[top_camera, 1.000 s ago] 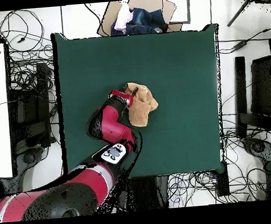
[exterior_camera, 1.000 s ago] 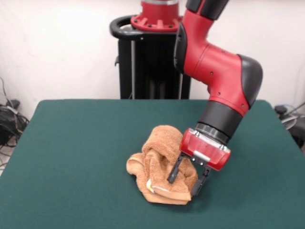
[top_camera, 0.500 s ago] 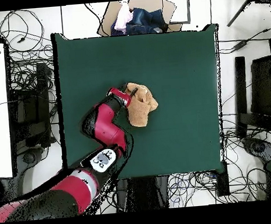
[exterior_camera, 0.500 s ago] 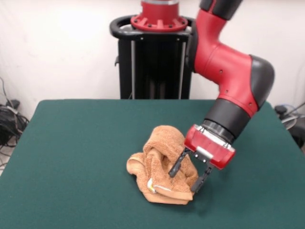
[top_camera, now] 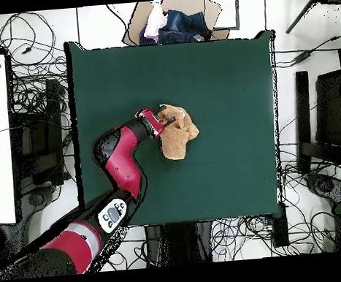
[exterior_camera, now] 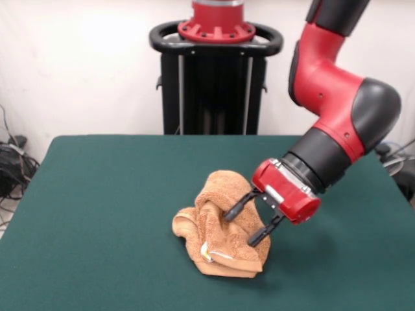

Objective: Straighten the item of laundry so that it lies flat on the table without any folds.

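Front view: the dark green felt-covered table (exterior_camera: 97,214) is seen filling the lower frame. The small orange-tan terry-cloth towel (exterior_camera: 217,223) is bunched into a crumpled heap slightly right of the table's centre, toward the near edge; several folds are stacked, and a small white label (exterior_camera: 206,251) is visible at the heap's lower front. The black two-finger gripper (exterior_camera: 241,225) on the red wrist head is tilted in from the right, fingers spread apart: one fingertip (exterior_camera: 228,214) is laid against the towel's upper fold, the other is near the heap's right flank. No cloth is seen pinched between them. Whether the lower fingertip touches the fabric cannot be told. The red and black arm (exterior_camera: 337,110) is seen rising up and right behind the gripper.

Overhead view: the towel (top_camera: 178,131) is shown as a compact lump near the table's (top_camera: 220,77) middle, with the gripper (top_camera: 166,122) at its edge. An open cardboard box of mixed clothing (top_camera: 171,22) is seen beyond the far table edge.
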You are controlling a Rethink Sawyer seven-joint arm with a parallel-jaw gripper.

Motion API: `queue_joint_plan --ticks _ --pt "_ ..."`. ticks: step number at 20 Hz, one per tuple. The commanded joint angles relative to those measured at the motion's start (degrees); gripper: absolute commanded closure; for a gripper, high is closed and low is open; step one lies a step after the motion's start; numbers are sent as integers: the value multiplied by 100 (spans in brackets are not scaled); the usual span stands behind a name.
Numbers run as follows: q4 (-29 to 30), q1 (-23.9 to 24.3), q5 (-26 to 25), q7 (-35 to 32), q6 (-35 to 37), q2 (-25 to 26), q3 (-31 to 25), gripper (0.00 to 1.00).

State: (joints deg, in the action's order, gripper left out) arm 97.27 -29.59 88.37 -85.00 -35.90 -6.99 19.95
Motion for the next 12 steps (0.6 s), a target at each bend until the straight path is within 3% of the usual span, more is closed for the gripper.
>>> queue_joint_plan --ticks 1,6,12 --pt "-355 173 572 1678 -430 125 -1140 0" --pt "-418 235 34 1403 -197 204 -1001 0" --pt "-507 288 -177 1377 -75 227 -946 0"
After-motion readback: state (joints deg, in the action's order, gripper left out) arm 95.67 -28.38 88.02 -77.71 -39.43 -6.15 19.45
